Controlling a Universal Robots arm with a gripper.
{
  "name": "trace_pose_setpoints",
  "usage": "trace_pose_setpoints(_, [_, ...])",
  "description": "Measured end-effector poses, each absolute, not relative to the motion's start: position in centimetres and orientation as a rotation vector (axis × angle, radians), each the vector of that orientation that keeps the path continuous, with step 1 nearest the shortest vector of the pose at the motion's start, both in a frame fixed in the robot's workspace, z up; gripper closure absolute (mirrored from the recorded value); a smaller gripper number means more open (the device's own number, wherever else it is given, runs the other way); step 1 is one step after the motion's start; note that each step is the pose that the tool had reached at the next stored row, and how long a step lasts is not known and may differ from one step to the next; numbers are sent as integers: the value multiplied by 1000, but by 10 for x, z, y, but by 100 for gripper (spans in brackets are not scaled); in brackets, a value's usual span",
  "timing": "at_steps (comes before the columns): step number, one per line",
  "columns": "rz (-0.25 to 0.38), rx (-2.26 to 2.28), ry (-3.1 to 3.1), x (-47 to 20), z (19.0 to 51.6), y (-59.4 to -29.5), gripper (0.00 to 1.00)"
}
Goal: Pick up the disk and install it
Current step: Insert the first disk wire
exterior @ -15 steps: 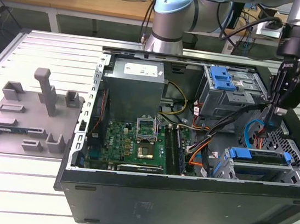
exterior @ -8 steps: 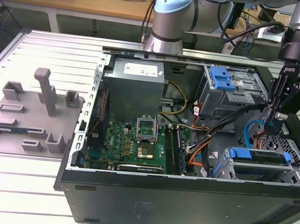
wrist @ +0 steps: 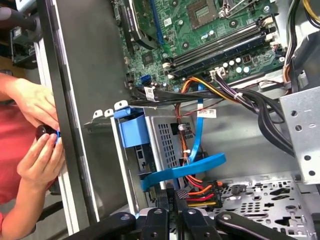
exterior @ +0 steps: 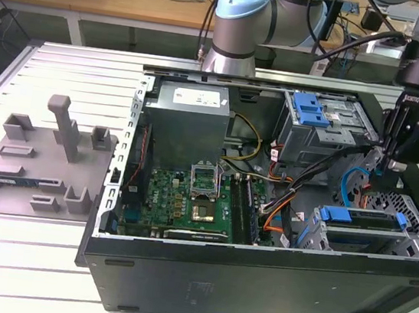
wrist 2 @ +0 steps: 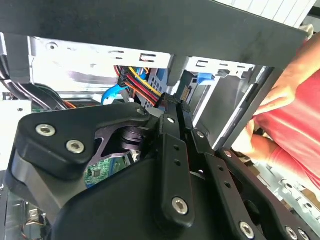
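1. A slatted metal desk (exterior: 26,256) carried an open computer case (exterior: 254,286).
2. The disk (exterior: 363,220), framed by its blue carrier, sat on the lower drive cage at the exterior view's right.
3. The gripper (exterior: 382,168) hung just above it, clenched, apparently holding something.
4. This looked like the moment after a grasp. A new grasp would call for a released gripper and a path clear of the loose cables (exterior: 298,184).

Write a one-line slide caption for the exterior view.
Gripper hangs over the open computer case, beside the grey drive cage with its blue bracket.
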State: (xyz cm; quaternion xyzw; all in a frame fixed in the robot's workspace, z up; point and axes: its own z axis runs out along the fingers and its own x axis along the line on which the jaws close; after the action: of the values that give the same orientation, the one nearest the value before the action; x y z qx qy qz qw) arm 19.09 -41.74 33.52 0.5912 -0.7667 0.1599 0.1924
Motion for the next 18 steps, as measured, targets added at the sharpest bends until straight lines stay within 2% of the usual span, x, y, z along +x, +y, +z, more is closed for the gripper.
trace_pose_setpoints(6, [374, 1707, -2192, 190, 339, -428, 83])
trace_pose_setpoints(18, [296, 1759, -2229, 188, 344, -444, 83])
